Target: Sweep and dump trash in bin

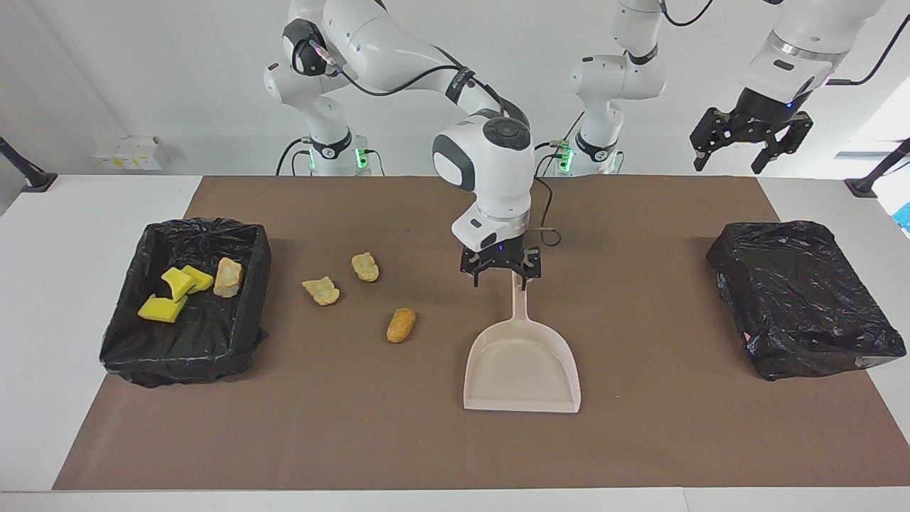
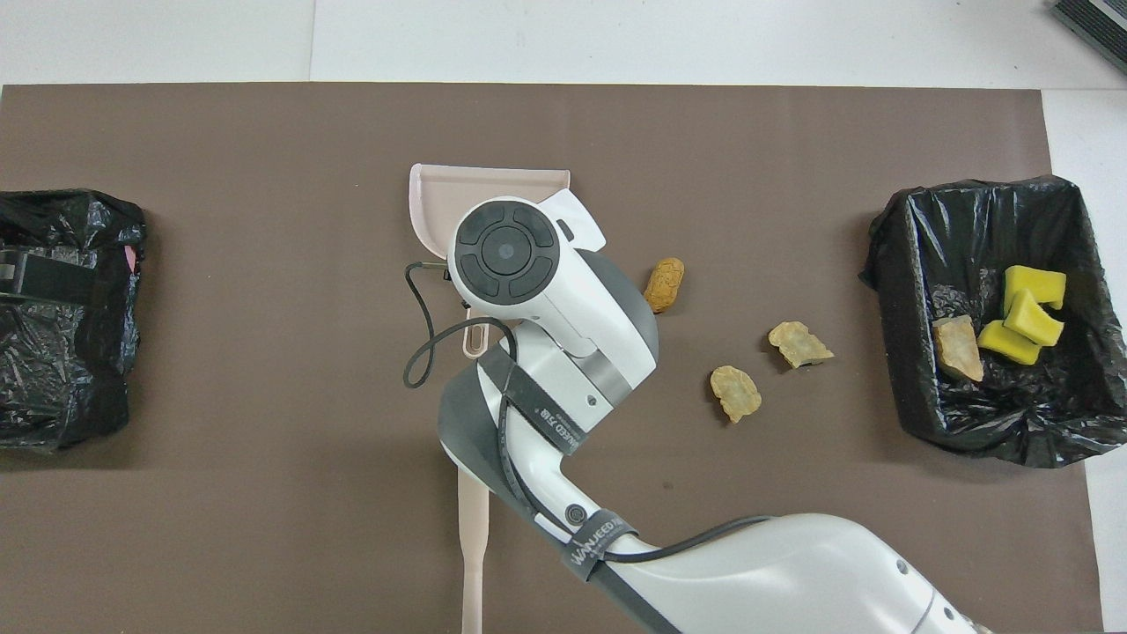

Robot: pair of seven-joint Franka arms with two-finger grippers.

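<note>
The right gripper (image 1: pixel 500 279) is hanging in the middle of the facing view with its two black fingers spread apart, gripping nothing. It is over the handle of the flat beige plastic dustpan (image 1: pixel 522 366); how high it is, and whether either finger is in contact with the handle tip, cannot be told. The dustpan is lying flat on the brown table mat (image 1: pixel 640 441) in the lower centre of the frame, its wide mouth pointing toward the bottom edge.

The left gripper (image 1: pixel 746 149) is waiting high in the upper corner of the facing view at the left arm's end, its fingers also standing apart and empty, above the closed black plastic-wrapped box (image 1: pixel 803 299).

The trash is lying in two groups. Three bright yellow sponge chunks (image 1: pixel 174 291) and one tan bread-like lump (image 1: pixel 228 276) are resting inside the open bin lined with a black plastic bag (image 1: pixel 178 359), at mid height at the right arm's end. Three more tan to golden-brown lumps (image 1: pixel 401 324) are lying loose on the mat between that bin and the dustpan, the darkest one nearest the dustpan.

At the bottom centre of the overhead view, a slim beige handle (image 2: pixel 474 546) is showing beside the right arm.
</note>
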